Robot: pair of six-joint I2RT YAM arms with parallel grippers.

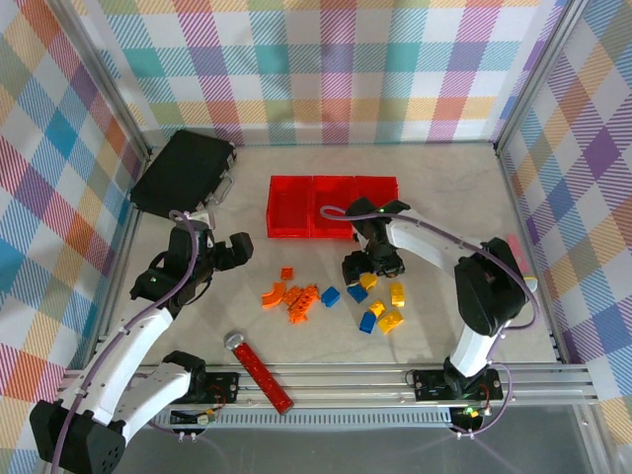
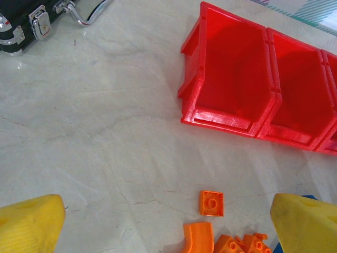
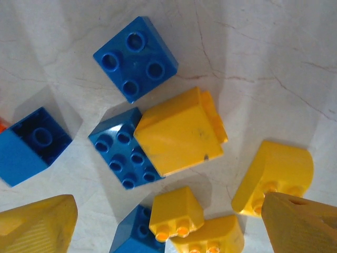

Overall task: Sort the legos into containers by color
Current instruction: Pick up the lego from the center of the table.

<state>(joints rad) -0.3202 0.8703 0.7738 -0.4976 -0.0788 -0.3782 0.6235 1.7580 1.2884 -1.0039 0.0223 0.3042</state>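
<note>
While both arms are reaching over the pale marbled surface [image 1: 444,207], the legos [image 1: 330,295] are lying loose at its centre. The containers [image 1: 292,209], three joined red bins, are sitting empty at 12 o'clock from the pile, with a strip of bare surface between.

Orange bricks [image 1: 291,294] are clustering on the pile's 9 o'clock side. Blue bricks [image 1: 356,292] and yellow bricks [image 1: 390,320] are lying on its 3 o'clock side, several touching edge to edge.

The left tool [image 1: 235,253] is hovering at 10 o'clock from the orange bricks. Its yellow fingers [image 2: 31,224] are spread wide and gripping nothing, and open surface is stretching ahead to the bins.

The right tool [image 1: 367,267] is hanging low over the blue and yellow bricks. Its fingers [image 3: 37,224] are also wide, straddling the crowded bricks without clasping any.

A black case [image 1: 183,170] is occupying the 10 o'clock corner. A red tube is lying by the near edge at 7 o'clock.
</note>
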